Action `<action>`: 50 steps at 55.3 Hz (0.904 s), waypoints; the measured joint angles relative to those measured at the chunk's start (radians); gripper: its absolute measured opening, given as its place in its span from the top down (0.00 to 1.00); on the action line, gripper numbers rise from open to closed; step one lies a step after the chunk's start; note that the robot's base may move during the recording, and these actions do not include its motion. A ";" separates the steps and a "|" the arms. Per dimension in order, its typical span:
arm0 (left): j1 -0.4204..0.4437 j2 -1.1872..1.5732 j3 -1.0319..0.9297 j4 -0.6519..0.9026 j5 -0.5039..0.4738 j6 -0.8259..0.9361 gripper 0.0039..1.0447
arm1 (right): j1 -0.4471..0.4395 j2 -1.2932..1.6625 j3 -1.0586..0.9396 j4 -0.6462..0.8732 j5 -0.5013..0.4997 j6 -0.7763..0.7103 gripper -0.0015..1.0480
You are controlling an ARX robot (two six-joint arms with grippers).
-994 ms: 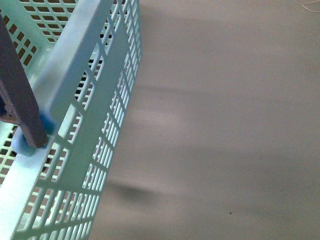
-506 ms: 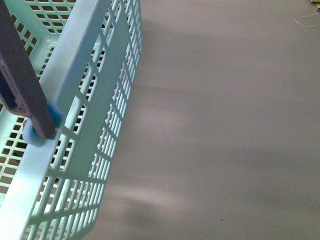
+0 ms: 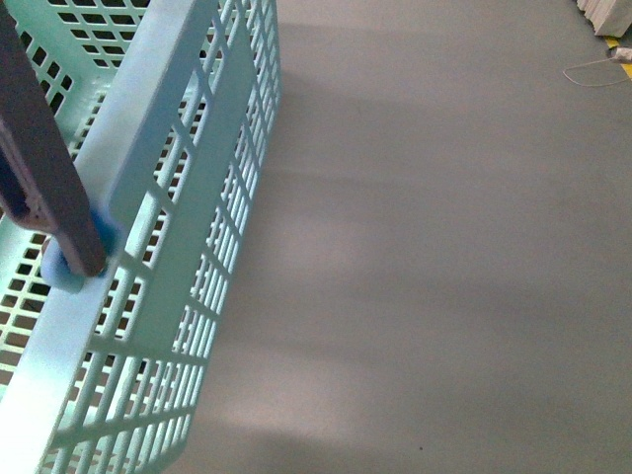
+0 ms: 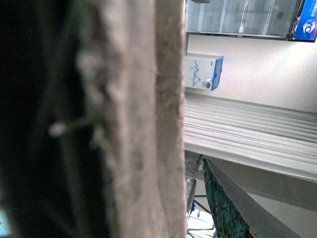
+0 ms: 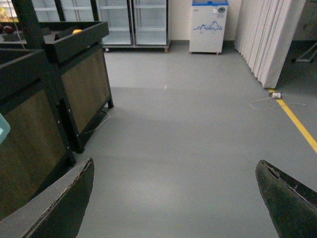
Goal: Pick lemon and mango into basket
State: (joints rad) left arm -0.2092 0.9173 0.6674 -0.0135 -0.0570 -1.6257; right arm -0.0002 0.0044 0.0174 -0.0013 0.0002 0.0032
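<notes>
The light teal basket [image 3: 168, 168] hangs at the left of the front view, seen from above, and no fruit shows inside it. Its brown handle [image 3: 39, 168] crosses the left edge. In the left wrist view the handle [image 4: 133, 124] fills the picture as a brown blur, and my left gripper [image 4: 193, 198] is shut on it, with one dark finger [image 4: 223, 208] showing. My right gripper [image 5: 173, 198] is open and empty above the grey floor. The lemon and the mango are out of view.
Dark wooden display stands [image 5: 44, 89] stand beside the right gripper, with a small yellow-orange fruit [image 5: 77, 31] on top, too small to name. Glass-door fridges [image 5: 133, 22] and a white chest freezer [image 5: 209, 25] line the far wall. A yellow floor line [image 5: 297, 124] and a cable [image 3: 592, 71] lie on the floor.
The basket has swung slightly in the front view. The floor view has shifted, and a cable and white objects have come further into view at the top right.
</notes>
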 joint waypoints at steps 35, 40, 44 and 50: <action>0.000 -0.001 0.002 0.000 0.000 0.000 0.73 | 0.000 0.000 0.000 0.000 0.000 0.000 0.08; 0.000 -0.001 0.002 0.000 0.000 -0.001 0.73 | 0.000 0.000 0.000 0.000 0.001 0.000 0.08; -0.004 -0.002 0.002 0.000 0.006 -0.003 0.73 | 0.000 0.000 0.000 0.000 0.004 0.000 0.08; -0.007 -0.001 0.002 0.000 0.021 -0.020 0.73 | 0.000 0.000 0.000 0.000 0.003 0.000 0.08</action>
State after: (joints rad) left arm -0.2161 0.9161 0.6693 -0.0135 -0.0357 -1.6459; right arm 0.0002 0.0040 0.0177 -0.0010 0.0036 0.0029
